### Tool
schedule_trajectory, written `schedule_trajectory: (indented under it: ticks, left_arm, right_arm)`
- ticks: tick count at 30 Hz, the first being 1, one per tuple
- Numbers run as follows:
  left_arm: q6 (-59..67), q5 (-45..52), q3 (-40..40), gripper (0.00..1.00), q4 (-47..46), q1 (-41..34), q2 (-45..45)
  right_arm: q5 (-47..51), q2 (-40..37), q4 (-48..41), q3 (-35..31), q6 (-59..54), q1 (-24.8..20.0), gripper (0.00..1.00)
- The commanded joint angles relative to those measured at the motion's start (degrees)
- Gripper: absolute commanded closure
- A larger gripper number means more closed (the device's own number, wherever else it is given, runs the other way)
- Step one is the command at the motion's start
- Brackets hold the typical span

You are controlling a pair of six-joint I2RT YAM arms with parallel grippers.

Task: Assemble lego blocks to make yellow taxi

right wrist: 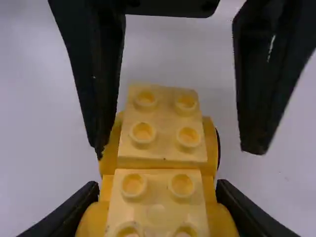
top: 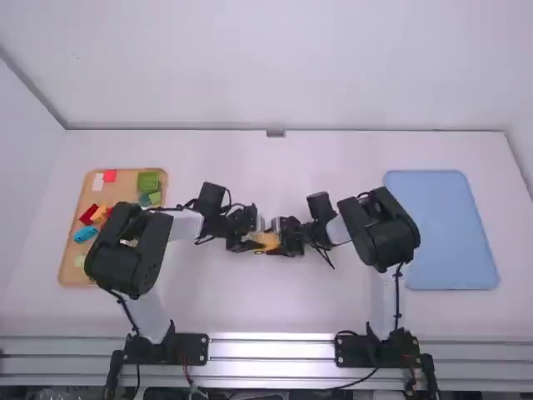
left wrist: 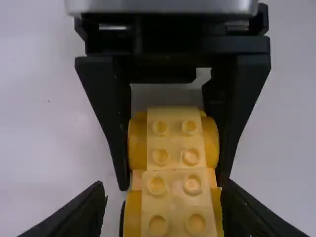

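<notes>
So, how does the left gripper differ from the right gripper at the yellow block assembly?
The left gripper stands open, with a gap beside one finger; the right gripper is shut on both sides of the yellow block assembly. In the high view, the left gripper is at its left end, the right gripper at its right. Both are black, with two fingers.

- A tan rectangular tray (top: 129, 185) lies at the left of the white flat table (top: 266, 308).
- A light-blue rectangular plastic tray (top: 437, 225) lies at the right.
- A yellow studded plastic block assembly (top: 268, 241) is between the trays.
- In the tan tray, green plastic blocks (top: 148, 182) occupy the far right corner.
- A red square plastic block (top: 110, 176) lies left of them.
- A blue plastic block (top: 85, 234) lies nearer, by the left edge.
</notes>
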Motion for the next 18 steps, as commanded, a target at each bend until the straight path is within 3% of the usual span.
schedule_trajectory:
  ticks: [1,9,10,11,12,13,18]
  left_arm:
    - [0.1,4.1,1.2,0.38,0.0,-0.2,-0.7]
    - [-3.6,4.2,1.3,0.33,0.1,0.6,-7.8]
    - [-4.8,3.1,1.3,0.37,0.0,0.6,-8.0]
    - [-6.6,1.2,1.3,0.61,0.0,0.3,-8.1]
    - [-7.8,-0.2,1.3,0.94,0.0,0.0,-8.1]
    - [-9.8,-2.3,1.2,0.98,-0.5,0.0,-8.1]
    - [-10.9,-7.6,-0.1,0.98,-4.7,-0.3,-7.4]
  right_arm:
    - [0.0,0.9,-0.3,0.0,-0.7,0.3,0.71]
    - [0.0,0.8,-0.2,0.1,-0.7,0.4,0.71]
    - [0.0,0.8,-0.2,0.1,-0.7,0.4,0.71]
    - [0.0,0.8,-0.2,0.1,-0.7,0.3,0.71]
    - [0.0,0.9,-0.2,0.1,-0.7,0.3,0.71]
    - [0.0,0.8,-0.2,0.1,-0.7,0.3,0.71]
    - [0.0,0.9,0.2,0.1,-0.7,0.3,0.71]
